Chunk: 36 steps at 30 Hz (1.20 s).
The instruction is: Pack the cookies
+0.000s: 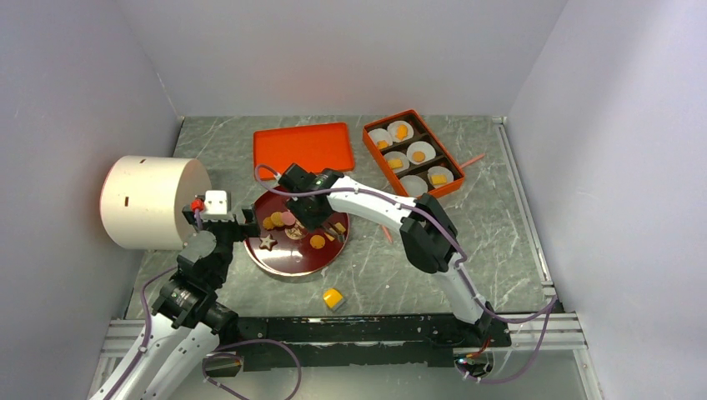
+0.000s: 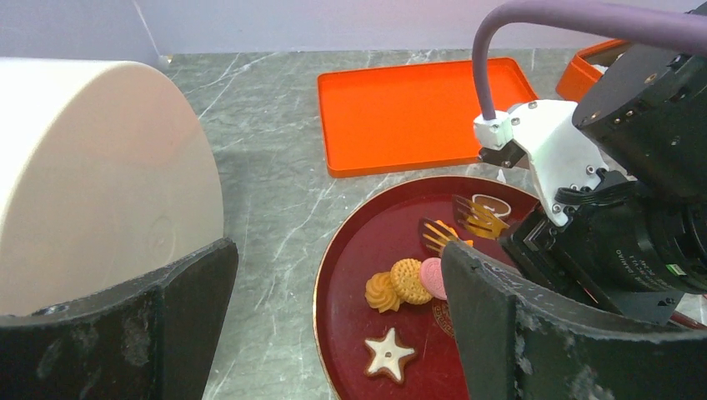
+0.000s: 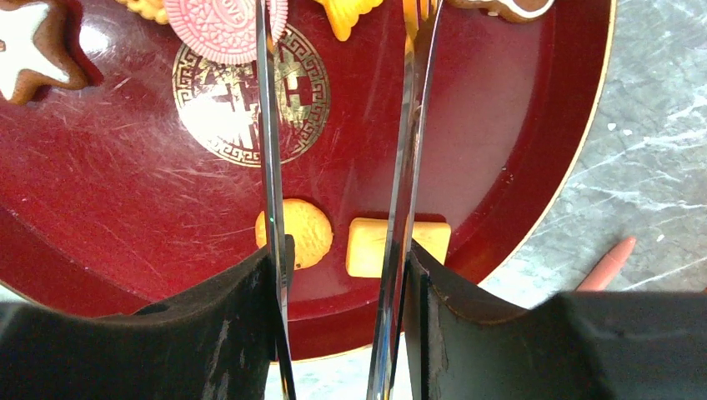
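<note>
Cookies lie on a dark red plate (image 1: 293, 265): a white-iced star (image 2: 389, 356), an orange swirl (image 2: 382, 292), a round waffle one (image 2: 408, 280), a pink round one (image 3: 221, 25), a round orange one (image 3: 304, 233) and a yellow rectangle (image 3: 371, 247). My right gripper (image 3: 342, 258) is part open around metal tongs (image 3: 408, 150). Their gold forked tips (image 2: 479, 218) stand apart over the plate's far side, on either side of a yellow cookie (image 3: 346, 12). My left gripper (image 2: 333, 258) hangs open over the plate's left rim, holding nothing.
An orange box (image 1: 413, 152) with paper cups holding cookies stands at the back right, and a flat orange lid (image 1: 303, 148) to its left. A big white cylinder (image 1: 150, 202) stands at the left. A yellow cube (image 1: 333, 297) and pink sticks (image 1: 387, 233) lie on the table.
</note>
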{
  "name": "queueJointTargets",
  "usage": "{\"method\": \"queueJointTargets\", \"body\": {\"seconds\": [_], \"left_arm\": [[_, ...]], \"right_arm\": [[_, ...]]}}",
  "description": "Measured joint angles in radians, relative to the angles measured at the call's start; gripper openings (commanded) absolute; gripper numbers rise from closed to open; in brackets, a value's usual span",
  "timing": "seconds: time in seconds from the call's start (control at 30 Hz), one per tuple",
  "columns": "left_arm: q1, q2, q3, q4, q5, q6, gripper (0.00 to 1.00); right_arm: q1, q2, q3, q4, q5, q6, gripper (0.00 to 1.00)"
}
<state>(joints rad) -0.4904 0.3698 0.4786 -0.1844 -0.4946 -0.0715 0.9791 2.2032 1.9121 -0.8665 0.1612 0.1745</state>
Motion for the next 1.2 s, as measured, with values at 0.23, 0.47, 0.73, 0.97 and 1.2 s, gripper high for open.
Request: {"method": "queueJointTargets", "body": {"seconds": [0.23, 0.47, 0.73, 0.97, 1.2], "left_arm": [[0.000, 0.000, 0.000, 0.000, 0.000, 0.000, 0.97], [0.000, 0.000, 0.000, 0.000, 0.000, 0.000, 0.97], [0.000, 0.000, 0.000, 0.000, 0.000, 0.000, 0.96], [0.000, 0.000, 0.000, 0.000, 0.000, 0.000, 0.97], [0.000, 0.000, 0.000, 0.000, 0.000, 0.000, 0.96]], "right_arm": [[0.000, 0.002, 0.000, -0.003, -0.032, -0.003, 0.49], [0.002, 0.002, 0.000, -0.017, -0.028, -0.011, 0.39], [0.002, -0.005, -0.016, -0.030, -0.008, -0.014, 0.33], [0.003, -0.093, -0.069, -0.072, 0.017, -0.010, 0.33], [0.002, -0.229, -0.096, -0.106, 0.064, 0.002, 0.33]]}}
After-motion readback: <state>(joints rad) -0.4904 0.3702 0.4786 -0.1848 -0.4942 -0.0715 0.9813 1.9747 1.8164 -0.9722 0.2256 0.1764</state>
